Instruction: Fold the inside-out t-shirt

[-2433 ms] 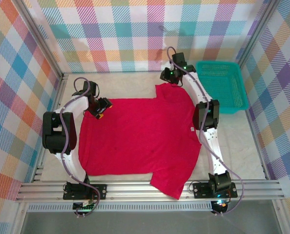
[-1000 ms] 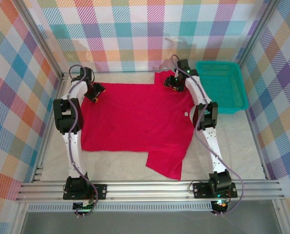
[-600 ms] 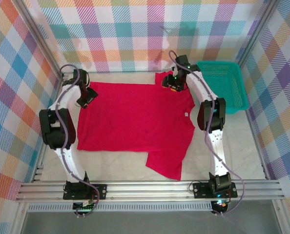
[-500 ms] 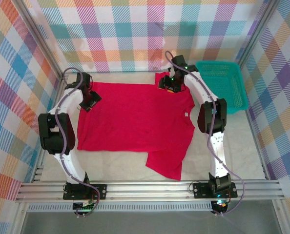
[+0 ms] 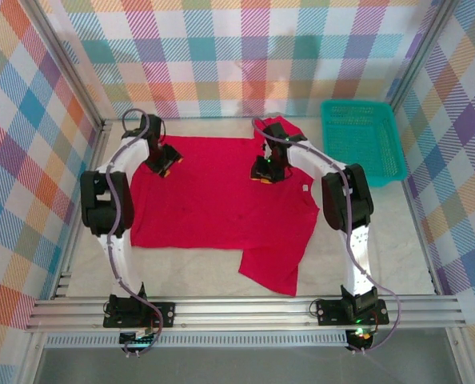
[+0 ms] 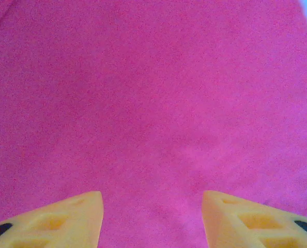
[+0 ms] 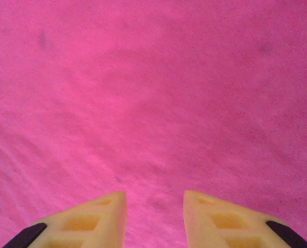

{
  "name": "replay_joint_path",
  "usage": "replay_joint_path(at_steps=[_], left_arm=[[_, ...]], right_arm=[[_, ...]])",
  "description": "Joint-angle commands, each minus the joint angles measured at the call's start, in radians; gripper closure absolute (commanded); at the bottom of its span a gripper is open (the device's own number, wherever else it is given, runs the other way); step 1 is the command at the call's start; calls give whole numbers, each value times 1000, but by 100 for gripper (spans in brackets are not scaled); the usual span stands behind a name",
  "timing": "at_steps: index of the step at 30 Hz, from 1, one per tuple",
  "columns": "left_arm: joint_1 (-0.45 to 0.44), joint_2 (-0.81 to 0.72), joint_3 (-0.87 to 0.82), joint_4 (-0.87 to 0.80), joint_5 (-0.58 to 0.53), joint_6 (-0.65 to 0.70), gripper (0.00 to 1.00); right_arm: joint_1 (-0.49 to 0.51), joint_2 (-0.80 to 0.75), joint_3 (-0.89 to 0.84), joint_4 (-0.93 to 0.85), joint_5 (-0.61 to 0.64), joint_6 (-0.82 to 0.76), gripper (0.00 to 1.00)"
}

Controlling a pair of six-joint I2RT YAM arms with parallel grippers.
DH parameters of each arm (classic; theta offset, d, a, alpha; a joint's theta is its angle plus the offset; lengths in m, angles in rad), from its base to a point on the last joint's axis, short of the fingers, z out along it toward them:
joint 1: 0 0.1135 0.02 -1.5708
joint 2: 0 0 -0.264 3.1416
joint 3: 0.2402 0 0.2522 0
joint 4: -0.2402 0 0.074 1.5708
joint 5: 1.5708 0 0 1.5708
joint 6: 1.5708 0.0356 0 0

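Inside-out t-shirt [image 5: 221,200] is flat on the table [image 5: 389,232], spread sideways between the two arms and only just clear of the basket. Nearest thing in the top view is the aluminium rail [image 5: 245,312] with both arm bases bolted on it. Just past it, one red sleeve [image 5: 273,272] sticks out toward the near edge, right of centre. Shirt body is mostly smooth. Straight hem side is on the left, next to the left arm. Small white tag [image 5: 305,189] sits at the right edge, close to the right arm's elbow. The other sleeve [image 5: 276,128] is at the far right corner of the cloth. Left gripper [image 5: 167,160] is over the far-left part of the shirt. In its wrist view [image 6: 152,199] the yellow fingertips [image 6: 81,212] stand wide apart, plain red fabric showing through the gap, nothing pinched. Right gripper [image 5: 263,174] is over the shirt's far half, right of centre, near the far sleeve. In its wrist view [image 7: 155,199] the fingertips [image 7: 104,212] are apart with a narrower gap than the left pair, fabric visible between them, no fold caught. Can't tell whether either set of tips is touching the cloth. Teal plastic basket [image 5: 357,102] sits in the far right corner. Plaid walls [image 5: 245,56] close off the back and sides.
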Motion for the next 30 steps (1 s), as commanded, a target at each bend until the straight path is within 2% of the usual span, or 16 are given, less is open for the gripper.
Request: replay_joint_path(at_steps=[1,6,10,15,20,30], left_arm=[[-2,124,172,22,-14,-50,48],[1,313,435,-1,-75,-79,49],[9,423,597,-67,-119,-64,49],[53,472,621,-84,-102,-59,49],[101,463,623,-142,-115,-20,49],[165,439,636,-162,-97,10,49]], right_arm=[[15,-82,-92,152,3,73,65],[27,-116,-210,236,16,94,66],[27,-89,-205,227,55,70,65],[-5,-37,-195,108,137,103,65],[-37,-44,-271,93,182,139,64],[-48,-19,-283,40,233,165,64]])
